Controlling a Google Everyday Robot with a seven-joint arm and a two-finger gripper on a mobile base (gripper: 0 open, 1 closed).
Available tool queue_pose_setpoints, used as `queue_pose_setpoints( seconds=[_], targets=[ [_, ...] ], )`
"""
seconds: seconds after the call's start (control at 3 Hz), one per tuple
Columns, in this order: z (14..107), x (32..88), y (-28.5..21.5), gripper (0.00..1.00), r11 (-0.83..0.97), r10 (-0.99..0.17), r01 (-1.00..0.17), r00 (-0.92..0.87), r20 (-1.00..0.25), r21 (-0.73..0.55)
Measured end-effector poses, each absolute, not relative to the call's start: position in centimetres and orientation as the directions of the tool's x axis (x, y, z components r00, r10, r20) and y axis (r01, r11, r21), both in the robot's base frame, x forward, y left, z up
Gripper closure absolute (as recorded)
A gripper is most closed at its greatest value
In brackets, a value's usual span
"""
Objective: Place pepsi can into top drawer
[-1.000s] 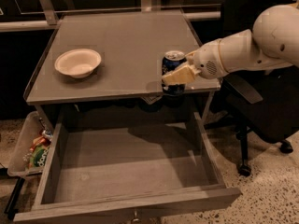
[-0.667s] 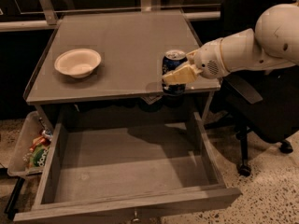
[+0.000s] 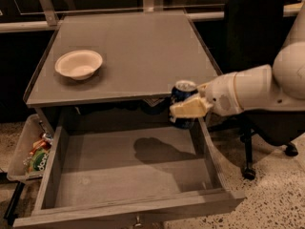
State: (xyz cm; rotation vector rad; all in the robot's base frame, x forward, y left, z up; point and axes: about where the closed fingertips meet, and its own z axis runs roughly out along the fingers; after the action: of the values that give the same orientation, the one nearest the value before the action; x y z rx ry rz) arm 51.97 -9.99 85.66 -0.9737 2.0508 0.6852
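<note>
Jaws closed around the pepsi can (image 3: pixel 181 95), can upright between them, over the open top drawer (image 3: pixel 124 175), rear corner

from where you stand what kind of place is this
Probably an office or lab workspace: a grey table with its top drawer open, a black wheeled office chair, and speckled hard flooring. The gripper holds the pepsi can over the drawer's back corner nearest the chair.

Nothing legible, even on pepsi can (image 3: pixel 184 90) in tool (image 3: pixel 179 110).
</note>
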Motion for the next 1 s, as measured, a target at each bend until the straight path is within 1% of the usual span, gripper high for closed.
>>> queue_pose_setpoints(
  seconds=[0.33, 0.67, 1.0],
  targets=[
    [80.5, 47.7, -10.1, 1.0, 0.574, -0.383, -0.776, -0.537, -0.751, 0.262],
    [80.5, 47.7, -10.1, 1.0, 0.574, -0.383, -0.776, -0.537, -0.751, 0.262],
    [77.8, 47.2, -8.9, 1.0, 0.587, -0.333, -0.754, -0.558, -0.76, 0.297]
  ],
)
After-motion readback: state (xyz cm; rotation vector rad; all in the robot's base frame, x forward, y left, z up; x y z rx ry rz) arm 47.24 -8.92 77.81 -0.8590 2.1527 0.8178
